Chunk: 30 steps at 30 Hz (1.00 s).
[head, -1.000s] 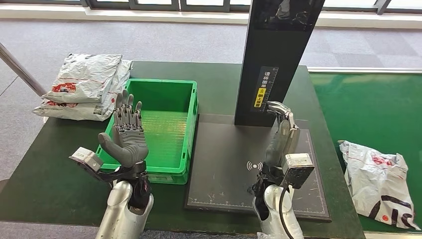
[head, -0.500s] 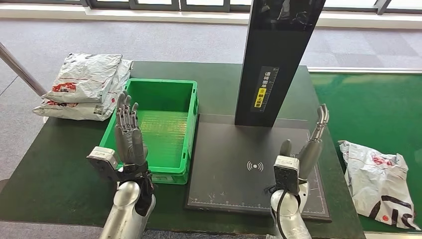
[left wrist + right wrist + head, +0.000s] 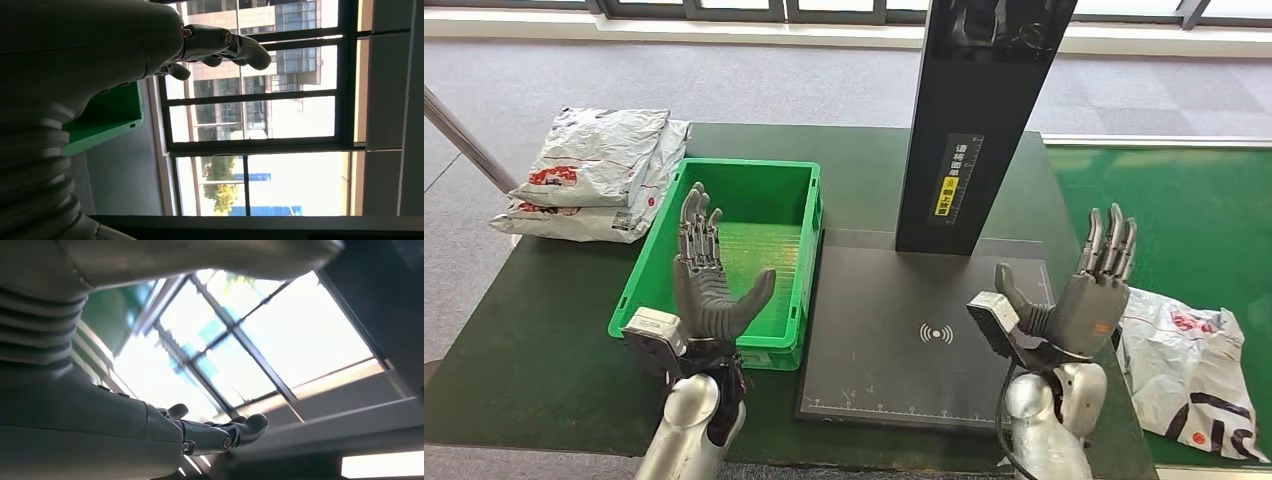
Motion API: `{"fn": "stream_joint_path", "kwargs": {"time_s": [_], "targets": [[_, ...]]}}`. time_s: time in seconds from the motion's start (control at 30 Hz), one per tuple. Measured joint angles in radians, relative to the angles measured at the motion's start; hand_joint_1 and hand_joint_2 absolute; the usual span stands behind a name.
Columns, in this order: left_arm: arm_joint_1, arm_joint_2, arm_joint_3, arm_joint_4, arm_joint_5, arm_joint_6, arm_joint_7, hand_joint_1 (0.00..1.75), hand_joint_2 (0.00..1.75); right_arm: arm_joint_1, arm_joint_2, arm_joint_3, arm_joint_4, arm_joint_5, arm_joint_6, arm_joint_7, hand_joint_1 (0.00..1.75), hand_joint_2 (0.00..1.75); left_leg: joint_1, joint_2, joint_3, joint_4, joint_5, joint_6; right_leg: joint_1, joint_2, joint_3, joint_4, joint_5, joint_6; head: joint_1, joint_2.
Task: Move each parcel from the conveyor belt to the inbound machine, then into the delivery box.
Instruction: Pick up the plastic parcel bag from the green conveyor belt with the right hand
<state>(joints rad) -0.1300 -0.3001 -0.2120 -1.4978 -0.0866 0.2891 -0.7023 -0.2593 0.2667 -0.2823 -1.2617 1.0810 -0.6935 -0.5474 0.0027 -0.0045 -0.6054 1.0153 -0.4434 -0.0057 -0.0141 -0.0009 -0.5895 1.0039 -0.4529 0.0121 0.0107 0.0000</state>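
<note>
One parcel (image 3: 1184,365) is seen lying on the conveyor belt (image 3: 1194,220), just right of the right hand (image 3: 1089,300). The right hand is the nearer. Both it and the left hand (image 3: 709,285) are held empty with fingers spread.

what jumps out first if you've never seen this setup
Two raised, empty robot hands: the left robot hand before the green crate, the right robot hand beside the dark scanner pad. A crumpled grey parcel lies on the green belt, more parcels stacked far left.
</note>
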Motion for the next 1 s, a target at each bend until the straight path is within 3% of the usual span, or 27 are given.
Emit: {"fn": "stream_joint_path", "kwargs": {"time_s": [0.13, 0.2, 0.3, 0.37, 0.47, 0.63, 0.77, 1.0], "targets": [[0.034, 0.01, -0.041, -0.022, -0.012, 0.016, 0.0, 0.0, 1.75, -0.066, -0.004, -0.194, 0.022, 0.29, -0.002, 0.108, 0.0, 1.75, 0.0, -0.001, 0.0, 0.0, 0.0, 0.001, 0.0, -0.001, 0.001, 0.0, 0.0, 0.0, 0.0, 0.0], [0.054, 0.015, -0.053, -0.032, -0.015, 0.021, 0.0, 0.0, 1.75, -0.085, -0.037, -0.223, 0.063, 0.405, -0.002, 0.28, 0.0, 1.75, -0.001, -0.001, 0.0, 0.0, 0.0, 0.001, 0.0, -0.001, 0.002, -0.001, 0.0, 0.001, 0.0, 0.0], [0.085, 0.021, -0.066, -0.049, -0.026, 0.056, 0.0, 0.0, 1.75, -0.087, -0.133, -0.156, 0.135, 0.472, -0.003, 0.63, 0.0, 1.75, -0.001, -0.003, -0.001, 0.0, 0.0, 0.001, -0.001, -0.003, 0.002, -0.001, 0.0, 0.001, 0.0, 0.0], [0.103, 0.024, -0.074, -0.059, -0.032, 0.075, 0.0, 0.0, 1.75, -0.089, -0.196, -0.098, 0.18, 0.46, -0.003, 0.751, 0.0, 1.75, -0.001, -0.003, -0.001, 0.0, 0.0, 0.002, -0.001, -0.003, 0.002, -0.001, 0.0, 0.001, 0.0, 0.0], [0.128, 0.026, -0.078, -0.081, -0.031, 0.094, 0.0, 0.0, 1.75, -0.109, -0.269, -0.08, 0.274, 0.348, -0.004, 0.681, 0.0, 1.75, -0.001, -0.002, 0.0, 0.0, -0.001, 0.002, -0.001, -0.002, 0.001, -0.001, 0.0, 0.001, 0.0, 0.0], [0.165, 0.027, -0.077, -0.113, -0.029, 0.102, 0.0, 0.0, 1.75, -0.158, -0.361, -0.191, 0.447, 0.25, -0.004, 0.523, 0.0, 1.75, -0.001, -0.006, -0.001, 0.0, -0.001, 0.002, -0.001, -0.007, 0.003, -0.001, -0.001, 0.003, 0.0, 0.0], [0.179, 0.027, -0.076, -0.119, -0.029, 0.106, 0.0, 0.0, 1.75, -0.178, -0.378, -0.286, 0.514, 0.275, -0.004, 0.474, 0.0, 1.75, -0.001, -0.004, 0.0, 0.0, -0.001, 0.002, -0.001, -0.005, 0.002, -0.001, -0.001, 0.003, 0.0, 0.0], [0.186, 0.027, -0.076, -0.122, -0.029, 0.106, 0.0, 0.0, 1.75, -0.206, -0.38, -0.375, 0.57, 0.31, -0.004, 0.473, 0.0, 1.75, -0.001, -0.004, 0.0, 0.0, -0.001, 0.002, -0.001, -0.004, 0.002, -0.001, -0.001, 0.003, 0.0, 0.0]]}}
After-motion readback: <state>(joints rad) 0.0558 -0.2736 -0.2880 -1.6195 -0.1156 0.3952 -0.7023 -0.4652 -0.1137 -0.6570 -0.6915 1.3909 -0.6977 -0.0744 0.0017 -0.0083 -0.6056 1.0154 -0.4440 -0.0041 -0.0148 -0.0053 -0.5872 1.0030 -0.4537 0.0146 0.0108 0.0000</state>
